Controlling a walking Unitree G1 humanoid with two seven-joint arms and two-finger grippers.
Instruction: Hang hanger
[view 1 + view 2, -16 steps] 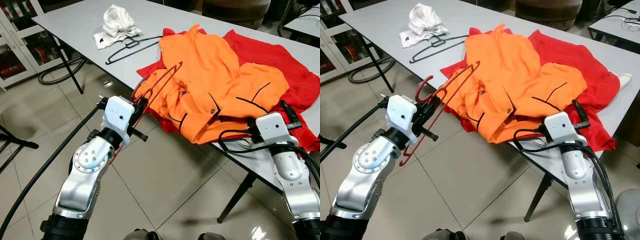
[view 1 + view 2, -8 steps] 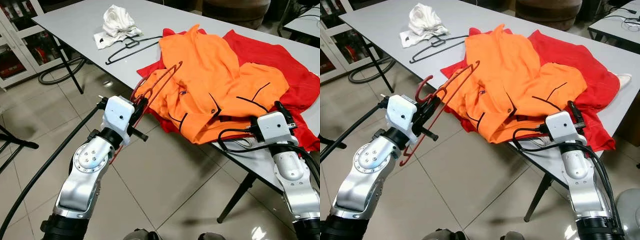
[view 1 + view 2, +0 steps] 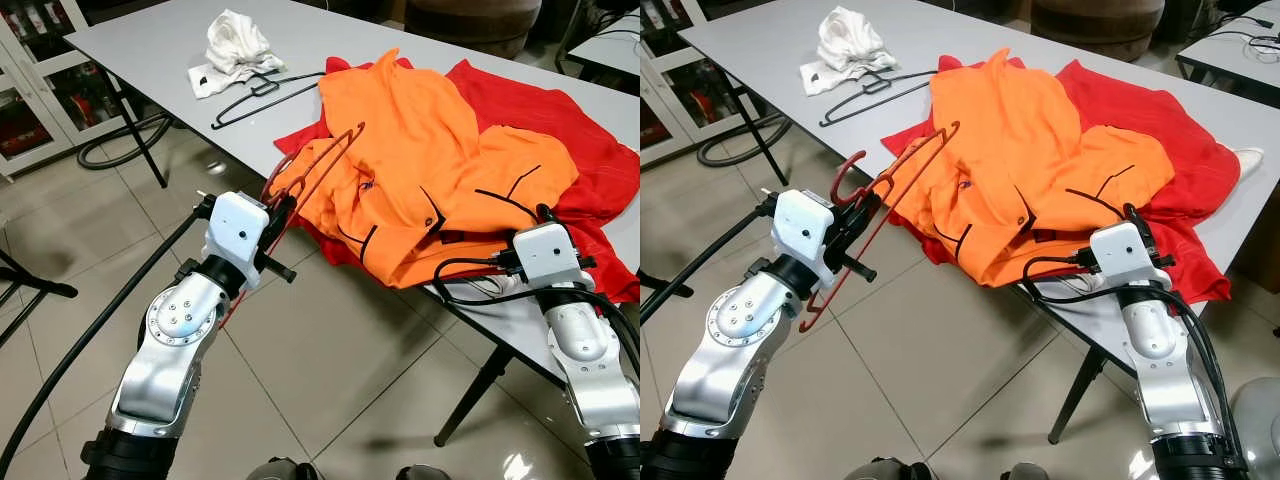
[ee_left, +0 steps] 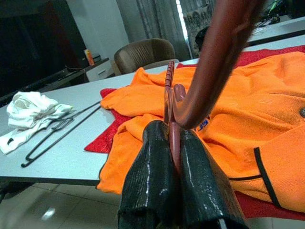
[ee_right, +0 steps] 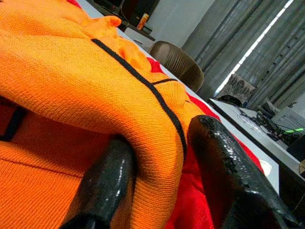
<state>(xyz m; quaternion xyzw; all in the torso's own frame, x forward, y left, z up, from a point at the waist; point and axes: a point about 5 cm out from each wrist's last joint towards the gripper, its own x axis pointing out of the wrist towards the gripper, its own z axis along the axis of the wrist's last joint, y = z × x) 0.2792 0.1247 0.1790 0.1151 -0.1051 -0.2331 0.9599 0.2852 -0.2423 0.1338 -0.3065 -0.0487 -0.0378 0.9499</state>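
Left gripper (image 4: 174,157) pinched tight on red hanger (image 3: 890,190). Right gripper (image 5: 157,186) open around orange jacket (image 3: 420,160) fold. Could grab red cloth (image 3: 560,120) underneath too.

The room was evenly and brightly lit from overhead. Glare patches were seen on the glossy floor tiles (image 3: 215,167), and soft shadows under the table (image 3: 150,45). The head views were sharp. In the left wrist view, the near red hanger (image 4: 217,52) was blurred.
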